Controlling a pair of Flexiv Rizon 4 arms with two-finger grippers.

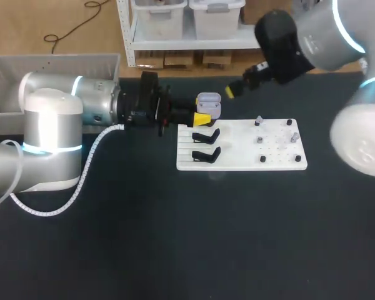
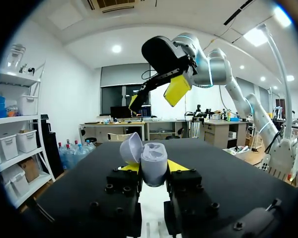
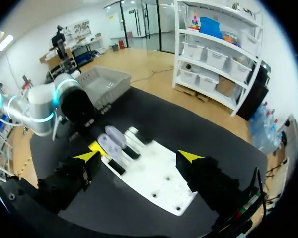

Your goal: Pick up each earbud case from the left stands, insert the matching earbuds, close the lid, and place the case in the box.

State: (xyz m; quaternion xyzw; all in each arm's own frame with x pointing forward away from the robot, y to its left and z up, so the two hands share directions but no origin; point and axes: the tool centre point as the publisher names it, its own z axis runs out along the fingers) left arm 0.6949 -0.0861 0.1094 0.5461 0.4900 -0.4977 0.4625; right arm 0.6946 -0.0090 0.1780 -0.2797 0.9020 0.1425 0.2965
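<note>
The lavender earbud case (image 1: 208, 104) is held upright with its lid swung open, at the far left end of the white board (image 1: 237, 160). Whether it is over the board's edge or just beyond it cannot be told. The case is clamped from two sides between the yellow-tipped fingers of the left gripper (image 2: 153, 166). The left arm is laid out level across the black table (image 1: 175, 237) from the left, its wrist pointed toward the board. Two black stands (image 1: 205, 136) are set on the board's left part, near the held case. Small pegs (image 1: 260, 140) are dotted over its right part. The right gripper (image 3: 139, 156) is hung above the board, near the case but apart from it. Its fingers are spread wide, with nothing gripped. The right arm is angled down from the far right. A grey box (image 1: 50, 65) is seen beyond the left arm.
</note>
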